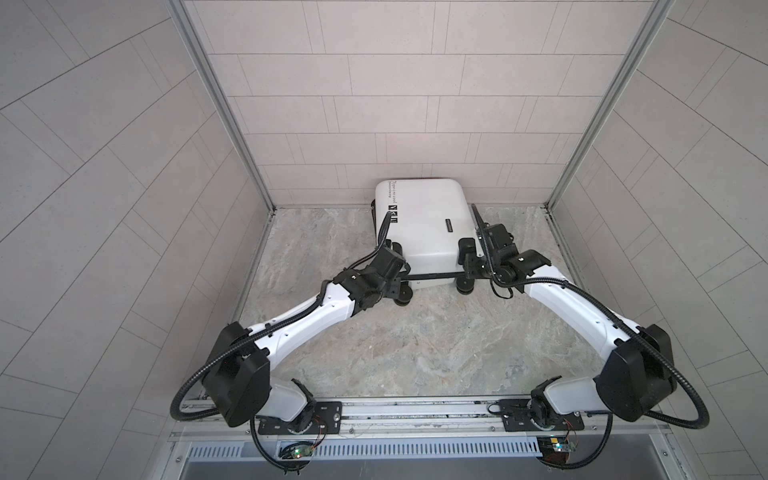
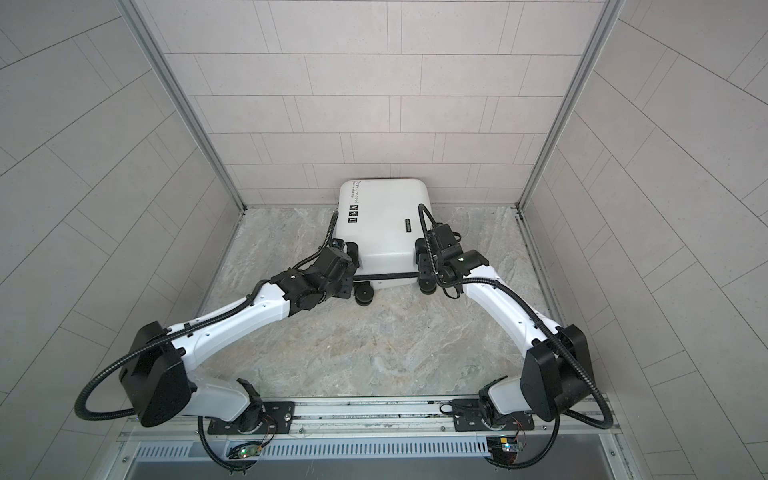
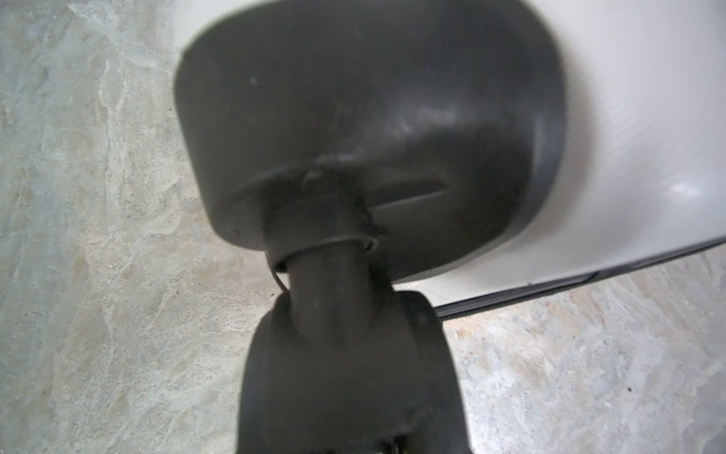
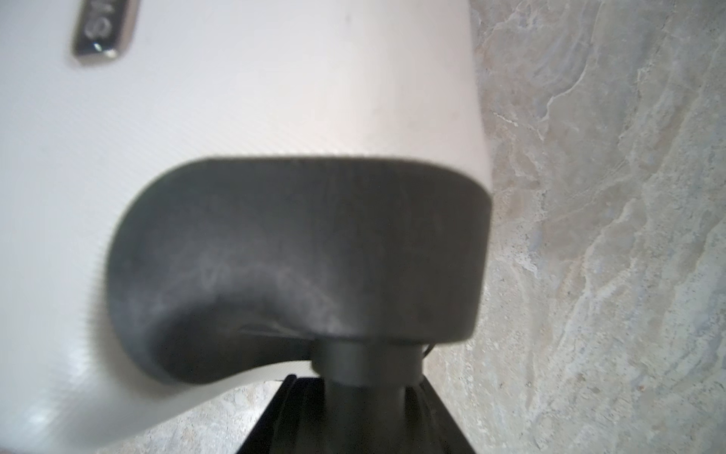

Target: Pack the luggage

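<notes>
The luggage [image 1: 419, 220] [image 2: 378, 220] is a white hard-shell suitcase, closed. It lies on the marble tabletop with its far end against the back wall and its black wheels toward me. My left gripper [image 1: 397, 270] sits at its near left corner and my right gripper [image 1: 468, 259] at its near right corner. Each is closed round an upper spinner wheel. In the left wrist view the wheel [image 3: 345, 373] and its black housing [image 3: 353, 118] fill the middle, hiding the fingers. The right wrist view shows the other wheel [image 4: 365, 424] under its housing [image 4: 294, 255].
Two lower wheels [image 1: 404, 296] [image 1: 465, 286] rest on the tabletop [image 1: 395, 353], with the black zipper band [image 1: 432, 275] running between the corners. Tiled walls close in the back and both sides, with metal posts [image 1: 266, 199] at the corners. The arm bases stand on the front rail [image 1: 415, 411].
</notes>
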Controlling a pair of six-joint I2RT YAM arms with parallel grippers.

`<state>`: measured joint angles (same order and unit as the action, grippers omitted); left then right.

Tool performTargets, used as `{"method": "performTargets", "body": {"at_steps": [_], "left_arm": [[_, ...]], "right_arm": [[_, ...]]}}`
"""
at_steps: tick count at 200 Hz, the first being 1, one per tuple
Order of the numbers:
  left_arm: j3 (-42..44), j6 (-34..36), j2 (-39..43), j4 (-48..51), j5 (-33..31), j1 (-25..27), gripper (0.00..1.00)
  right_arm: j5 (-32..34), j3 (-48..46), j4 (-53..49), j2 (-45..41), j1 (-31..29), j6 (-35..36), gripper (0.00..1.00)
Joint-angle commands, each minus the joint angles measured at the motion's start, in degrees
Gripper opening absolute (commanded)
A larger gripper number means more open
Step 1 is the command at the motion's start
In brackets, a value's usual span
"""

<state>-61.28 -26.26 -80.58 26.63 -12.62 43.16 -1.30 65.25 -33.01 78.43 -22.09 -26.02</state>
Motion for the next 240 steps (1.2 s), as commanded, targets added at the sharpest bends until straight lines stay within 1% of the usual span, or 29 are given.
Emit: {"method": "performTargets", "body": {"at_steps": [1,28,49,86,125,151,168,175,186,192,198,206,215,224,240], "left_arm": [[-0.7,4.4,5.9,0.3,2.6,2.9,0.0],[0.2,2.6,7.4,0.6,2.5,4.6,0.0],[0.2,2.1,7.1,-0.8,1.8,5.4,0.0],[-0.8,2.5,5.0,-4.9,-0.3,5.5,0.0],[0.1,3.6,3.4,-11.3,-2.3,5.5,0.0],[0.6,4.2,3.1,-13.8,-3.6,5.4,0.04],[0.1,5.2,3.2,-13.2,-4.3,5.3,0.11],[-0.1,5.5,3.5,-12.9,-4.7,5.3,0.2],[-0.2,6.1,4.6,-12.3,-5.3,5.0,0.38],[-0.1,6.5,5.5,-12.0,-5.1,4.6,0.45],[0.0,6.9,6.5,-11.6,-4.6,3.8,0.5],[0.5,7.1,8.0,-11.1,-3.3,2.3,0.54],[1.4,7.4,9.9,-10.7,-0.6,0.0,0.56],[2.8,7.5,12.2,-10.8,2.8,-3.4,0.57],[6.4,6.6,16.2,-11.7,6.6,-8.9,0.61]], "right_arm": [[3.1,-0.7,-0.8,-4.8,0.6,0.5,0.07],[2.8,-2.7,-1.1,-7.8,0.6,-0.1,0.07],[3.7,-2.8,-0.9,-8.0,0.8,0.7,0.07],[3.7,-0.2,-0.1,-5.1,2.1,1.7,0.06],[3.3,2.3,1.2,-2.3,3.4,2.0,0.06],[2.7,3.0,2.4,-0.9,4.0,2.0,0.06],[2.1,3.3,2.4,0.2,4.2,1.7,0.05],[1.9,3.3,2.5,0.5,4.3,1.7,0.05],[1.7,3.2,2.6,0.9,4.3,1.7,0.05],[1.6,3.1,2.6,1.1,4.4,1.7,0.05],[1.5,3.1,2.6,1.1,4.5,1.7,0.05],[1.5,2.9,2.6,1.0,4.6,1.7,0.05],[1.3,2.7,2.7,0.8,4.9,1.7,0.05],[1.1,2.5,2.6,0.7,5.2,1.9,0.05],[0.9,2.3,2.4,0.4,5.6,2.1,0.05]]}}
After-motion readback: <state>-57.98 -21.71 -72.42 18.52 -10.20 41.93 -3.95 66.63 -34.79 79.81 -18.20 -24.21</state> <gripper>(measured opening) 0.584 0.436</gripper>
